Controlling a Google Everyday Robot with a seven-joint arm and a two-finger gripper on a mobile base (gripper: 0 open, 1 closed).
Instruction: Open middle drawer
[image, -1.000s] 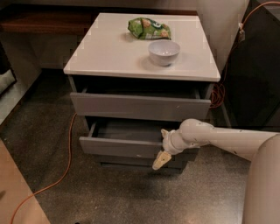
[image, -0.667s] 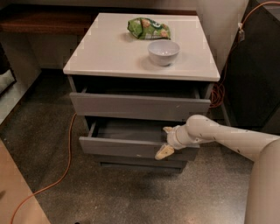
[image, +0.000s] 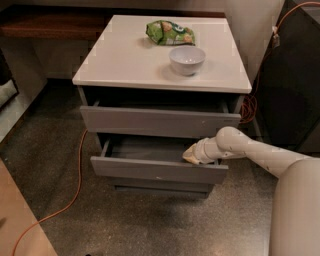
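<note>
Since a second earlier the cream-tipped gripper (image: 191, 154) had moved roughly level back to the drawer front's top edge, near the right end; the drawer itself looked about as far out as before. Flat grey handleless middle drawer (image: 150, 170) of the white-topped grey cabinet (image: 125, 60) sat partly pulled out; shallow grey interior showing; its front stood proud of the taller grey top drawer (image: 155, 121) above and the lowest grey drawer (image: 160, 186) below. Key relation: the drawer front ran left-right across the view, long axis horizontal; the gripper sat at the front's upper lip, seemingly on the inner side, contact not certain; the way out lay toward the camera, away from the cabinet. Whether the gripper was open or closed could not be told. White jointed arm (image: 250, 150) came in from the right, roughly level; wrist angled left and slightly down into the drawer opening. Judgement: drawer partway open, more travel probably left; next move would likely call for a straight outward pull; the off-centre hold could skew it. White bowl (image: 187, 59) and green snack bag (image: 170, 32) sat on the top, well apart from the gripper.
</note>
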